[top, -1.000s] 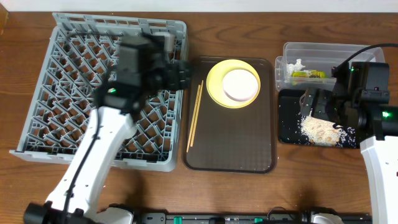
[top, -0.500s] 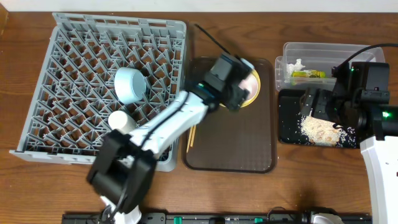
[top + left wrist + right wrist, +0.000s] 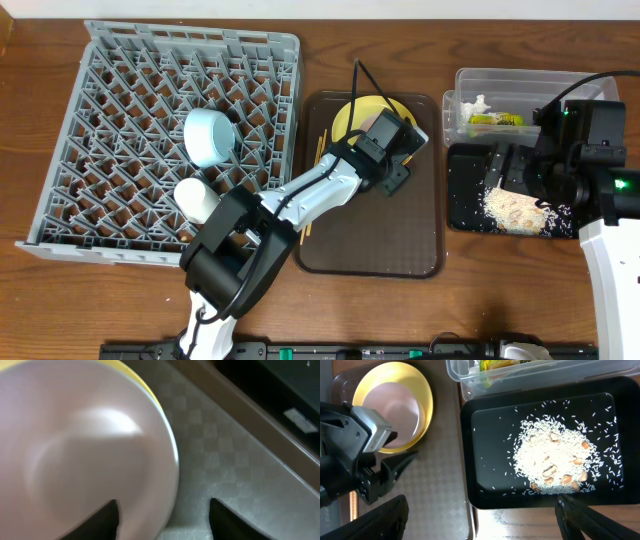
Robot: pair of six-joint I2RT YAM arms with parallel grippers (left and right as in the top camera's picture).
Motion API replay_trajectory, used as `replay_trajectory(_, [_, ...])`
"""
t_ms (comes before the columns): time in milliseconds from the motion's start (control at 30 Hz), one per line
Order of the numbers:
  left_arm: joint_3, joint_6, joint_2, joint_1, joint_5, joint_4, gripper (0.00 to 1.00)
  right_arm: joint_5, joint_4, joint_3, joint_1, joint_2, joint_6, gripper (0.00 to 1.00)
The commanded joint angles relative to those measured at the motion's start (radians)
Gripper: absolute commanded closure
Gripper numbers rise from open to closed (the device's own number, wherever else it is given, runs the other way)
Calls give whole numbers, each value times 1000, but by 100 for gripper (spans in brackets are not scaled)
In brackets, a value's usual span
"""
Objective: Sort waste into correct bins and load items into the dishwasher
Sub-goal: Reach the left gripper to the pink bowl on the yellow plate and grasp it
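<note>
The grey dish rack point(image 3: 120, 90) holds the light blue bowl point(image 3: 208, 137) and the cream cup point(image 3: 195, 198). The yellow plate point(image 3: 350, 112) with the white bowl point(image 3: 85, 450) on it sits on the brown serving tray point(image 3: 390, 230). My left gripper point(image 3: 398, 172) is open over the bowl's near edge, one finger above the bowl and one above the tray point(image 3: 162, 515). The chopsticks point(image 3: 319, 150) lie left of the plate. My right gripper point(image 3: 480, 525) is open and empty over the black tray point(image 3: 490, 435) of rice scraps point(image 3: 550, 457).
The clear tub point(image 3: 520, 80) behind the black tray holds the green-and-yellow wrapper point(image 3: 495, 119) and the white tissue point(image 3: 480, 103). The left arm stretches across the brown tray's left half. Bare wood table lies in front of the trays.
My left arm has swung from the dish rack over to the plate on the brown tray. The blue bowl and cup now show in the rack. The right arm has not moved.
</note>
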Motion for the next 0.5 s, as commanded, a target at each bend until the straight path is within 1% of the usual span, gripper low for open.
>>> replay_trajectory(0, [8, 5, 0, 4, -12, -4, 60, 7, -5, 16, -4, -7, 10, 8])
replay_trajectory(33, [8, 5, 0, 4, -12, -13, 66, 7, -5, 16, -4, -7, 10, 8])
replay_trajectory(67, [8, 6, 0, 4, -13, -17, 69, 7, -5, 16, -4, -7, 10, 8])
replay_trajectory(133, [8, 5, 0, 4, -23, -17, 71, 7, -5, 16, -4, -7, 10, 9])
replay_trajectory(267, [8, 5, -1, 4, -74, -17, 81, 7, -8, 16, -4, -7, 6, 8])
replay_trajectory(367, [8, 5, -2, 4, -102, -17, 81, 7, -10, 16, -4, -7, 2, 8])
replay_trajectory(400, [8, 5, -3, 4, -103, -17, 85, 7, -10, 16, -4, -7, 2, 8])
replay_trajectory(467, [8, 5, -8, 4, -102, -17, 88, 7, -10, 16, -4, -7, 0, 8])
